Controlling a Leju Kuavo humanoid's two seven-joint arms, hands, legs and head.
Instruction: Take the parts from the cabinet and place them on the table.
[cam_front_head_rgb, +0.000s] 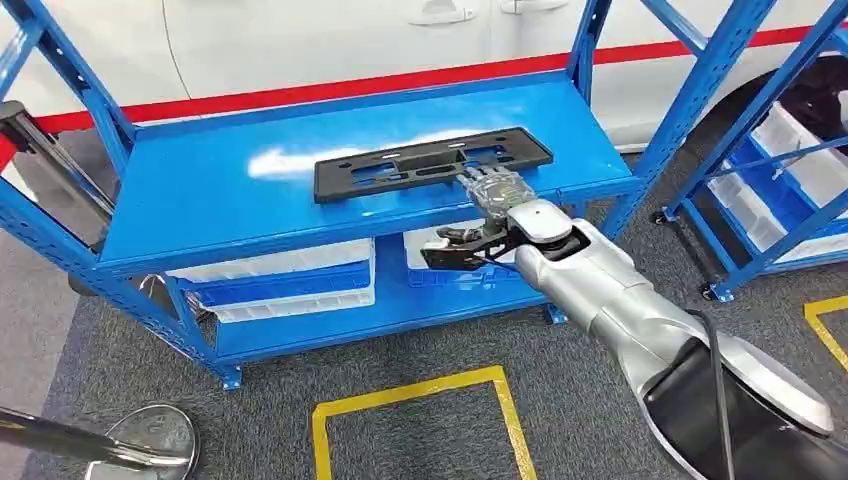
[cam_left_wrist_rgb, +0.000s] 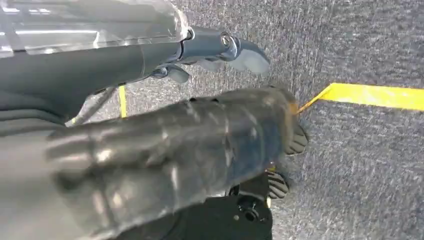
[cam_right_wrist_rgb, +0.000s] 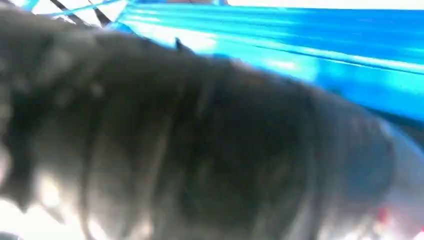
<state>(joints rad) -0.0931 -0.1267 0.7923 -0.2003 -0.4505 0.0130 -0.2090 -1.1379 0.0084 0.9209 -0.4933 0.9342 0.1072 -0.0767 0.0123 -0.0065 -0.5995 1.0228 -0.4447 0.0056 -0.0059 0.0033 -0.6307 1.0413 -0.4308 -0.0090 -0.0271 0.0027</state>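
A flat black plastic part (cam_front_head_rgb: 430, 163) lies on the blue top shelf (cam_front_head_rgb: 200, 200) of the cabinet, near its front edge. My right hand (cam_front_head_rgb: 492, 205) reaches up to the part's near right edge, its clear ribbed cover over that edge. Its fingers (cam_front_head_rgb: 452, 247) lie over the shelf lip. Whether it grips the part is unclear. The right wrist view is a blur of the hand (cam_right_wrist_rgb: 200, 140) against the blue shelf (cam_right_wrist_rgb: 310, 45). My left hand (cam_left_wrist_rgb: 200, 135) hangs over the grey carpet with nothing in it, its fingers (cam_left_wrist_rgb: 240, 50) apart.
White bins (cam_front_head_rgb: 290, 285) sit on the lower shelf. A second blue rack (cam_front_head_rgb: 770, 170) with white bins stands to the right, and a white car (cam_front_head_rgb: 330, 40) is behind. Yellow floor lines (cam_front_head_rgb: 420, 395) mark the carpet. A round metal stand base (cam_front_head_rgb: 150, 440) lies at the lower left.
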